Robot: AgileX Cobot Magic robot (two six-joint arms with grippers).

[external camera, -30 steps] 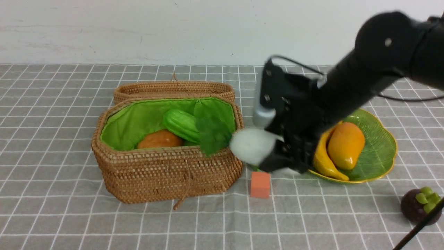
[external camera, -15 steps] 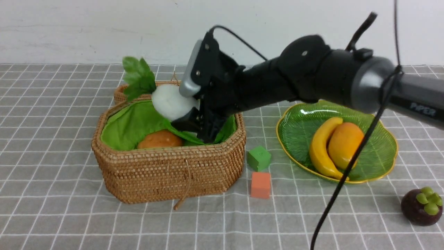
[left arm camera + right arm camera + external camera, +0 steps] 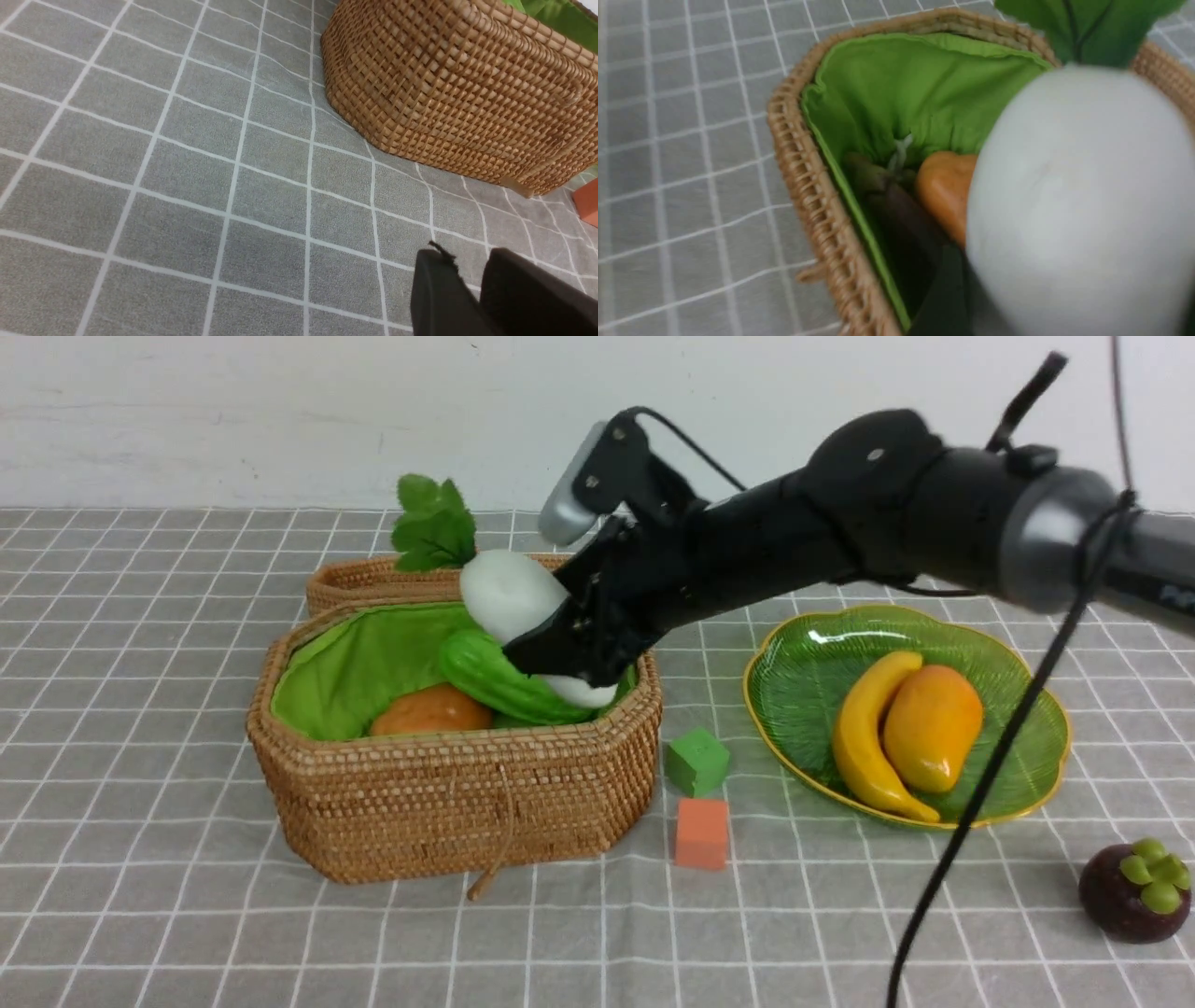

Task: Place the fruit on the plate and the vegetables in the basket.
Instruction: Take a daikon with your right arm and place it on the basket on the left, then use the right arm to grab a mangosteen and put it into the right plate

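Right tool (image 3: 569,649) pinches the radish (image 3: 509,593) over the basket (image 3: 448,793), its fingertips hidden.

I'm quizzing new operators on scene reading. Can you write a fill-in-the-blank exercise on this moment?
1. The banana and mango lie on the ____.
2. The white radish is above the open ____.
3. The mangosteen sits on the ____.
4. The green cube is behind the ____ cube.

Answers: plate; basket; tablecloth; orange

glossy black arm (image 3: 840,523), dangling cable (image 3: 980,784)
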